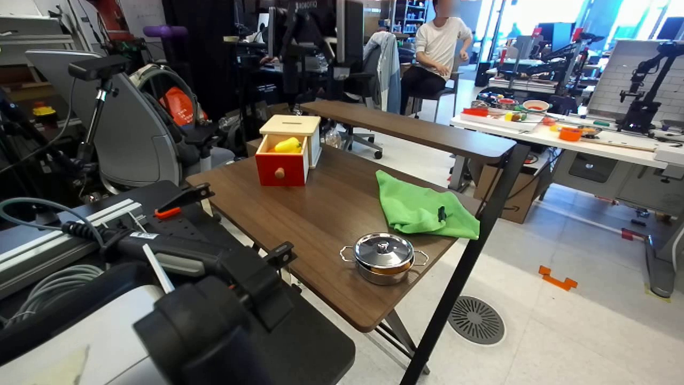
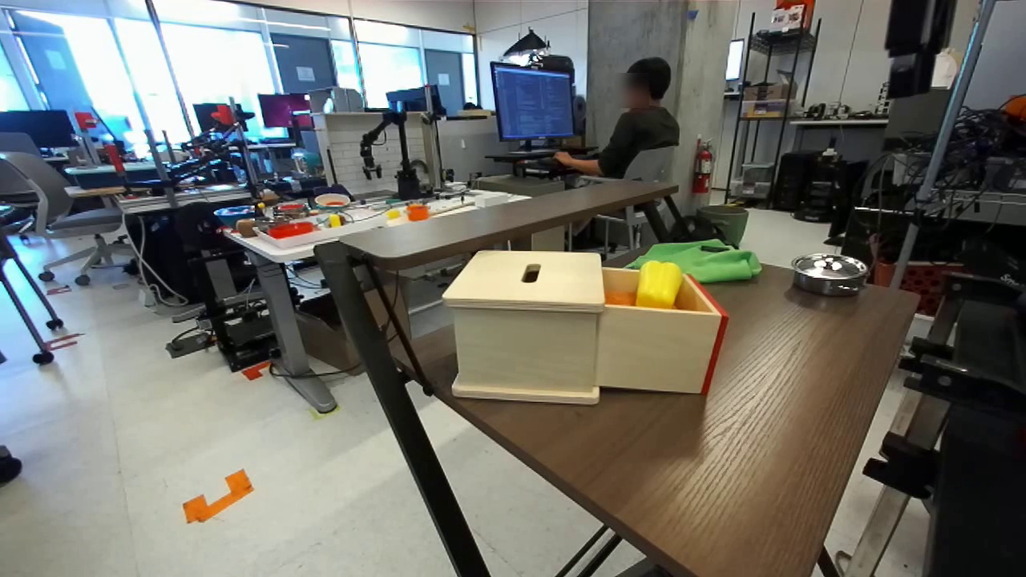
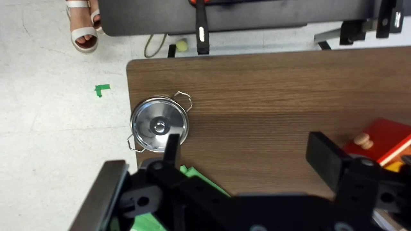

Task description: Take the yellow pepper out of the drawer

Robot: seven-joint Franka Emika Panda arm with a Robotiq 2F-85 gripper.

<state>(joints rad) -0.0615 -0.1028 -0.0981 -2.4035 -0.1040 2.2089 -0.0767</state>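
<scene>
Black and two-fingered, my gripper [image 3: 243,144] hangs above a brown wood-grain table [image 3: 257,96], its fingers spread wide apart, the tabletop showing between them. In both exterior views a bright yellow, rounded pepper [image 1: 288,145] sits inside a pale wooden drawer [image 1: 291,163] with a red front and a round wooden knob [image 1: 279,173], the pepper's top rising above the rim; something orange [image 2: 619,298] shows in the drawer with it, too hidden for me to name. The drawer stands pulled out from a pale wooden box [image 2: 525,353] with a slotted top. From my wrist camera, the red front shows toward the right edge, the pepper only a patch of yellow partly hidden by the gripper. Near a corner of the table stands a round, shiny steel pot [image 1: 383,278] with two loop handles and a metal lid [image 1: 383,248] on top; near it lies a crumpled, bright green cloth [image 1: 414,208], which I partly cover in the wrist view. In an exterior view, a seated person [image 1: 438,51] in a white T-shirt appears in the background.
</scene>
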